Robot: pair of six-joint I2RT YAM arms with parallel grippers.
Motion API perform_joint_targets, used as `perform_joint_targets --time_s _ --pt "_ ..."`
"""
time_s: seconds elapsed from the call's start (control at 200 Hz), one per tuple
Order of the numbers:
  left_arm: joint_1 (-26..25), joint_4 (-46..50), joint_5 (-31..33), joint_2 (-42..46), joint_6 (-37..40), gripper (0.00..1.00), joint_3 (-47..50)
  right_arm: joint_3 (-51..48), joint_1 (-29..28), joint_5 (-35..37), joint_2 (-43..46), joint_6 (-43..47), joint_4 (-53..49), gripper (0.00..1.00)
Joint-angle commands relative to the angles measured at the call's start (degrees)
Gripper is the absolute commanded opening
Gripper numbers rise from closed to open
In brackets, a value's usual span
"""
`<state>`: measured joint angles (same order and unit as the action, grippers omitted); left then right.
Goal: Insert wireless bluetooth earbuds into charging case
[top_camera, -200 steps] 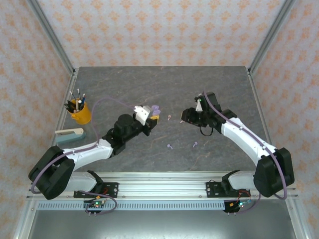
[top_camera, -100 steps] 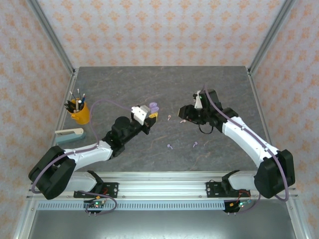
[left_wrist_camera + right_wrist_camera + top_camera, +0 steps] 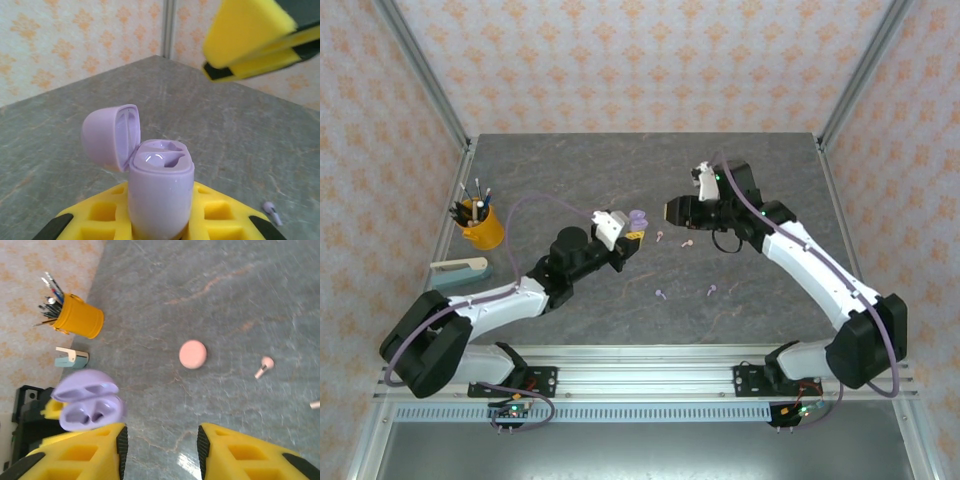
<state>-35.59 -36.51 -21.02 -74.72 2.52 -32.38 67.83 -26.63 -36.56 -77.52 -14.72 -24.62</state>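
Nearest the arm bases, two lilac earbuds (image 3: 661, 294) (image 3: 711, 291) lie on the grey stone-patterned table (image 3: 570, 170). They are a little apart from each other and clear of both arms.

Farther in, the left gripper (image 3: 632, 232) is clamped on a lilac charging case (image 3: 637, 217) and holds it above the table. In the left wrist view the case (image 3: 160, 195) stands upright between the two yellow fingers (image 3: 100, 215). Its lid (image 3: 107, 135) is swung back to the left, and the two hollow wells in its top are open to view. In that view a small pale earbud (image 3: 271, 212) lies on the table to the lower right, its colour hard to tell.

The right gripper (image 3: 671, 212) hangs just beside the case on its right and touches nothing. Its jaws are spread and hold nothing. The right wrist view looks down between its fingers (image 3: 240, 450) at bare table. The open case (image 3: 90, 407) sits close by the left-hand finger. Beyond it on the table are a round pink case (image 3: 192, 354), lid closed, and a pink earbud (image 3: 264, 365) near it but not touching. A second pale stem (image 3: 315, 404) is cut by the frame edge.

Well off to the left, a pale stapler (image 3: 460, 266) lies by the table edge. A yellow pen cup (image 3: 480, 224) full of pens stands just behind it.
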Motion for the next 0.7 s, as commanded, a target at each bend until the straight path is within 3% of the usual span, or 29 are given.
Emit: perform_joint_targets --time_s 0.0,0.145,0.295,0.571,0.691 --pt "1.05 9.3 -6.91 2.41 -2.93 0.0 -4.48 2.49 1.02 -2.9 -2.17 5.52 -1.66 0.43" --pt "4.8 19.04 -13.44 2.38 -8.74 0.0 -9.47 3.59 2.63 -5.93 -3.67 7.82 -1.64 0.42" --pt "8.62 33.31 -23.53 -0.37 -9.23 0.0 -17.78 4.23 3.86 -8.14 -4.96 9.74 -1.59 0.42" --pt "11.9 57.4 -39.93 -8.97 0.54 0.0 -31.85 3.76 4.21 -10.91 -6.34 11.17 -0.79 0.41" --pt "13.44 62.53 -44.9 -11.55 2.96 0.0 -35.18 3.01 4.55 -11.74 -5.92 11.78 -0.62 0.4"
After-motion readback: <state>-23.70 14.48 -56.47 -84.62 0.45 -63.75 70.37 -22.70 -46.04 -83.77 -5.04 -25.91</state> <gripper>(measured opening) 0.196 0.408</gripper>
